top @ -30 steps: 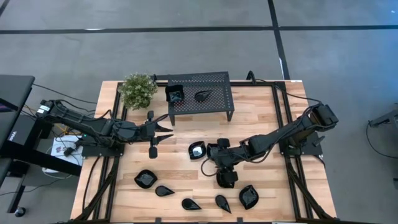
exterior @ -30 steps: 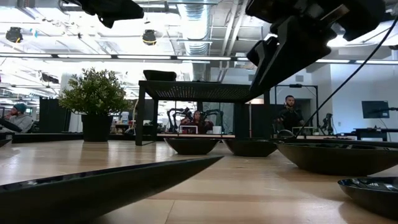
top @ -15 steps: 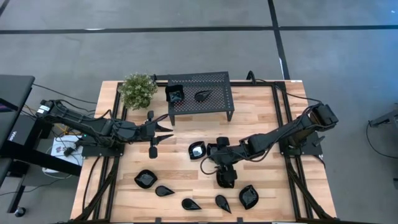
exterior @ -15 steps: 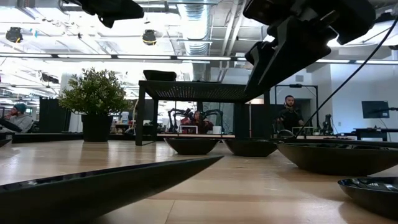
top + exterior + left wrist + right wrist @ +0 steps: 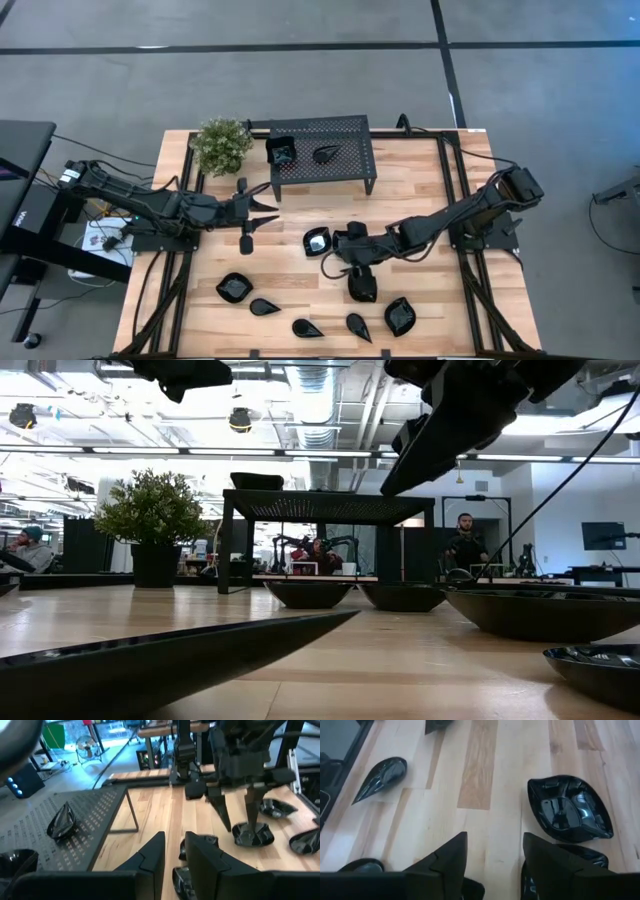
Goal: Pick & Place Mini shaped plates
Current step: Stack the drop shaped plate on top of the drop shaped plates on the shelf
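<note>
Glossy black mini shaped plates (image 5: 235, 288) are scattered over the pale wooden worktop (image 5: 420, 190) in front of the black perforated stand (image 5: 322, 150). Two more dishes are set on top of the stand, a squarish one (image 5: 281, 151) and a leaf-shaped one (image 5: 326, 154). The right gripper (image 5: 358, 272) is held in front of the stand, its fingers (image 5: 547, 854) parted and empty above a squarish plate (image 5: 364, 287), with a roundish plate (image 5: 317, 241) just beside. A leaf-shaped plate (image 5: 572, 810) is seen close ahead in the right wrist view. The left gripper (image 5: 270, 212) is parked beside the stand's left end, near the potted plant (image 5: 221, 144), its fingers (image 5: 150, 855) slightly apart and holding nothing.
</note>
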{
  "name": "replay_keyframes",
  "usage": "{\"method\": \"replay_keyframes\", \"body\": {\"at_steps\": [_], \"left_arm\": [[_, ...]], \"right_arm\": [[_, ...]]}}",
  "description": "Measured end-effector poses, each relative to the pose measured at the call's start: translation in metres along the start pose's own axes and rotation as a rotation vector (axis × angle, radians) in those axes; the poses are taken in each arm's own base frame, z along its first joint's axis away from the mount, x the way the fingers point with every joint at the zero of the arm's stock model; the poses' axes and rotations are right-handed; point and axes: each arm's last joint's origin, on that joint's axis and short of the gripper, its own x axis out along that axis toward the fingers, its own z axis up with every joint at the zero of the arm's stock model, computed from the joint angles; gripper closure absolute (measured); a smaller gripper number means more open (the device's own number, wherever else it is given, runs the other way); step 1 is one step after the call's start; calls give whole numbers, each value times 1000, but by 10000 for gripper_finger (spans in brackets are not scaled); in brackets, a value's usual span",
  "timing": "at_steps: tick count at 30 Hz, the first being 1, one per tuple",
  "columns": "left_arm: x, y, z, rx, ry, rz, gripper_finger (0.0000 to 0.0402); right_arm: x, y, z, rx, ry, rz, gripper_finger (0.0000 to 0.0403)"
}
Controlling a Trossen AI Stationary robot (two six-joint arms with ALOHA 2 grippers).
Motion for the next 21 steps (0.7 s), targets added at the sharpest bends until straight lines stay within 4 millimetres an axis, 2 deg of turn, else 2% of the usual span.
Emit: {"method": "replay_keyframes", "body": {"at_steps": [9, 11, 14, 18, 21], "left_arm": [[-1, 3, 15, -73, -146, 15, 325], [-2, 2, 19, -92, -181, 14, 325], [0, 2, 20, -101, -198, 11, 325], [6, 0, 19, -149, -197, -89, 325], [17, -7, 12, -189, -148, -202, 325]], "right_arm": [[32, 5, -6, -5, -26, 23, 235], [30, 5, -7, -10, 3, 32, 240], [10, 10, 2, -59, -1, 89, 246], [-40, 20, 12, -172, -50, 131, 248], [-76, 22, 13, -215, -141, 59, 249]]}}
